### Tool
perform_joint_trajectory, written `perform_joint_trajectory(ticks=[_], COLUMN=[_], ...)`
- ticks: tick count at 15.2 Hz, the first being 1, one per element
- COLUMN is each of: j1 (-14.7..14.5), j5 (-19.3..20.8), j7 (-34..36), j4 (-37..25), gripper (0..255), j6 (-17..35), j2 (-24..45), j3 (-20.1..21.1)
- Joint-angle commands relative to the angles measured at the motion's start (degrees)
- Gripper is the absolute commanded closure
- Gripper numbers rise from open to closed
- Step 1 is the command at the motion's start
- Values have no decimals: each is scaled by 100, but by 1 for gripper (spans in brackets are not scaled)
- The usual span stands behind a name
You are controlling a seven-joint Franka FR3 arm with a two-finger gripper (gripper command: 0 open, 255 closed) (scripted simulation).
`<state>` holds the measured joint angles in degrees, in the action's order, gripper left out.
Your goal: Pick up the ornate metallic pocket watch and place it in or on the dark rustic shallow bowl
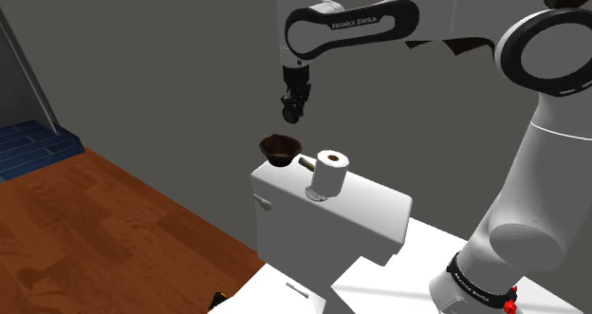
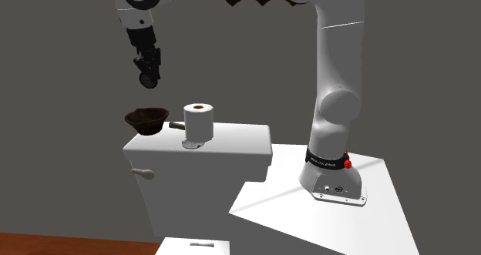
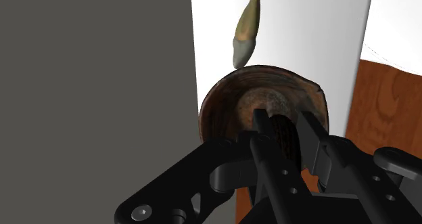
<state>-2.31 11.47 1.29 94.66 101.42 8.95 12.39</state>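
Pincer [image 1: 290, 113] closed on the pocket watch [image 3: 285, 138], over the dark bowl [image 3: 233, 107].
It lies straight below (on a toilet tank [image 1: 375, 208]); pickup done, 1 step left: release.

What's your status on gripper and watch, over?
Gripper shut on pocket watch, above dark bowl. Watch not yet in bowl. Toilet roll and small pointed object beside bowl, not under gripper.
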Motion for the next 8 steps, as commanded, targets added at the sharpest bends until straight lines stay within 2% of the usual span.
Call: perform_joint_trajectory(ticks=[1, 3, 8], j1=[-74, -185, -167], j5=[107, 217, 224], j7=[54, 95, 155], j4=[-727, -1543, -1144], gripper=[255, 255, 255], j6=[-216, -486, -103], j2=[539, 1108, 1097], j3=[17, 23, 7])
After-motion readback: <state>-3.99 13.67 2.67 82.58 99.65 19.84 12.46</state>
